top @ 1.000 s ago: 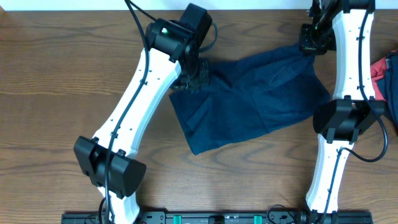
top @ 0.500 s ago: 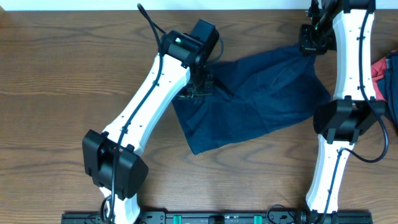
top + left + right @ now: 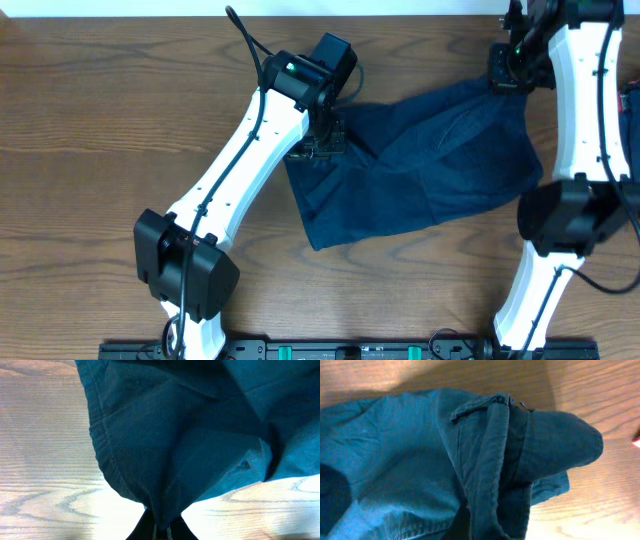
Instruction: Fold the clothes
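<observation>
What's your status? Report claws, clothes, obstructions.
Left claw shut on the clothes, left edge. Right claw shut on far right corner. Clothes spread between them, unfolded. Nothing lying on the fabric.

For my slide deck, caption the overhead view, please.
Left fingers and right fingers pinch opposite ends of a dark navy-blue fabric garment on a brown wooden table.

L gripper (image 3: 322,135) clamped, reaching fwd; R gripper (image 3: 505,75) clamped, stretched farther fwd.
</observation>
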